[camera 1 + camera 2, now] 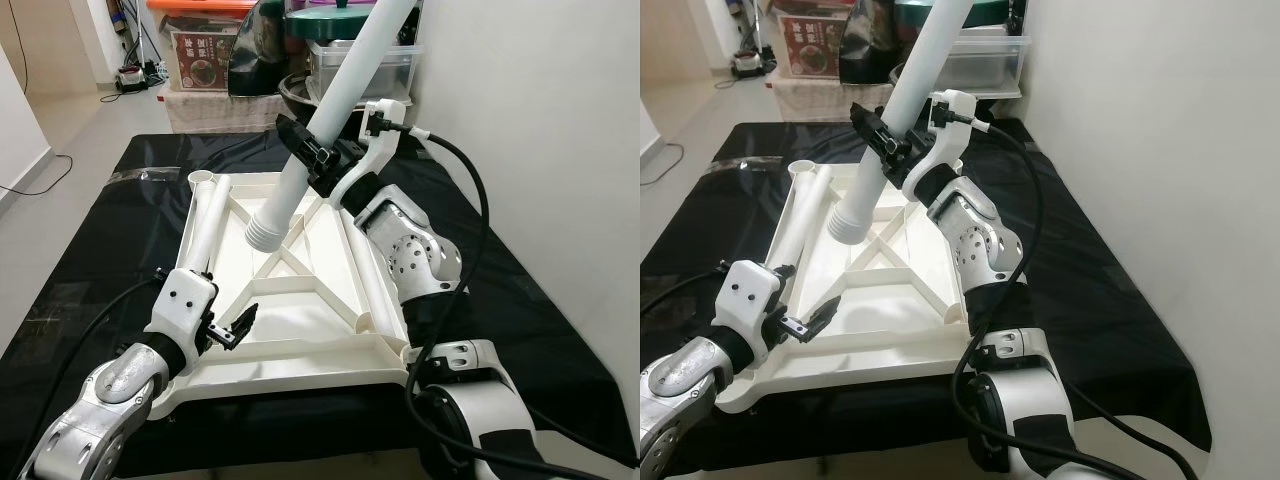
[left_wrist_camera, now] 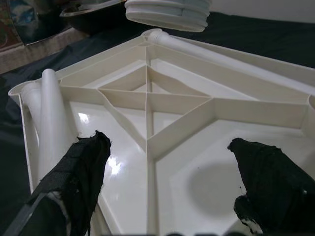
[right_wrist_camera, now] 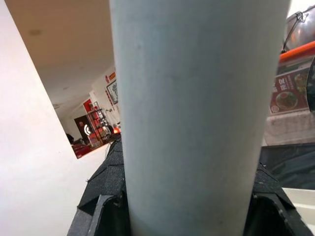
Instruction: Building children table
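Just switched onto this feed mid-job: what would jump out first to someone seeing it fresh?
The long white leg, clamped in the right gripper and slanting down over the upturned white tabletop with its ribbed end hanging just above the ribs. The tabletop lies on a black sheet, with a second leg lying along its left edge. The left gripper hovers open over the near left part of the tabletop.

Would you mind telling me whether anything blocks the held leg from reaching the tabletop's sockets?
Nothing visible does: the right gripper holds the leg tilted above the upturned tabletop; a second leg lies along its left edge.
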{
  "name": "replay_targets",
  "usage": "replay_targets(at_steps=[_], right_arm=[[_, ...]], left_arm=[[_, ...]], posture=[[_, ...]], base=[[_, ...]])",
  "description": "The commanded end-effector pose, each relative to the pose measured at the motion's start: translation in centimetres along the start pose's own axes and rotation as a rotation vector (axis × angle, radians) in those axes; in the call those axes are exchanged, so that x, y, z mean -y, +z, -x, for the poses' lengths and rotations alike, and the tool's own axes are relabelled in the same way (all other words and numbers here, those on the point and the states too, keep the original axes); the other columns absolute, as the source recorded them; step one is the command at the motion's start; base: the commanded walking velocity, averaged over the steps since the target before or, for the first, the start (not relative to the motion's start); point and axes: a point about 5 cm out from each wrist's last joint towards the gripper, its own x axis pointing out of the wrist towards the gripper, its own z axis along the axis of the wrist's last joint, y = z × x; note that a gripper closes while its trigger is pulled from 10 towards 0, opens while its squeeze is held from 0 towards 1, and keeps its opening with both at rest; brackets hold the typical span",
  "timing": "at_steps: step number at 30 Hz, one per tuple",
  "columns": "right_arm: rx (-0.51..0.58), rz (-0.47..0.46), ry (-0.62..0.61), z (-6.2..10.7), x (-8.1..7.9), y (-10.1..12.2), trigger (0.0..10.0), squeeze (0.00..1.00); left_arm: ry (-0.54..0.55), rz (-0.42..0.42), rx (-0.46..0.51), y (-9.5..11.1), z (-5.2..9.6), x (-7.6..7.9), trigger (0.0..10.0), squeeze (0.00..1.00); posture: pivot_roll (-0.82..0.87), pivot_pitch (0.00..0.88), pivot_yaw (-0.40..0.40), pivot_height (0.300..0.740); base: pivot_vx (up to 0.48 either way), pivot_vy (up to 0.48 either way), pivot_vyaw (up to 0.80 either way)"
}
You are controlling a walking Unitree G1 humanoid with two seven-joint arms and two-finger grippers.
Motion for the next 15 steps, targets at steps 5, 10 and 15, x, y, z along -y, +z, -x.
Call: replay_targets(at_steps=[5,10,15], right_arm=[[-0.003,0.004,0.004,0.2,-0.1,-0.34,0.0,0.0],[-0.013,0.006,-0.009,0.59,0.04,-0.81,0.0,0.0],[-0.019,0.005,-0.007,0.81,-0.14,-1.12,0.0,0.0]], left_arm=[[-0.017,0.001,0.004,-0.21,-0.21,0.34,10.0,0.0],[-0.023,0.001,0.011,-0.28,-0.29,0.53,10.0,0.0],[-0.016,0.0,0.029,-0.12,-0.42,0.33,10.0,0.0]], posture=[[0.04,0.0,-0.051,0.74],[0.04,0.0,-0.049,0.74],[0.04,0.0,-0.045,0.74]], base=[[0.0,0.0,0.0],[0.0,0.0,0.0],[0.0,0.0,0.0]])
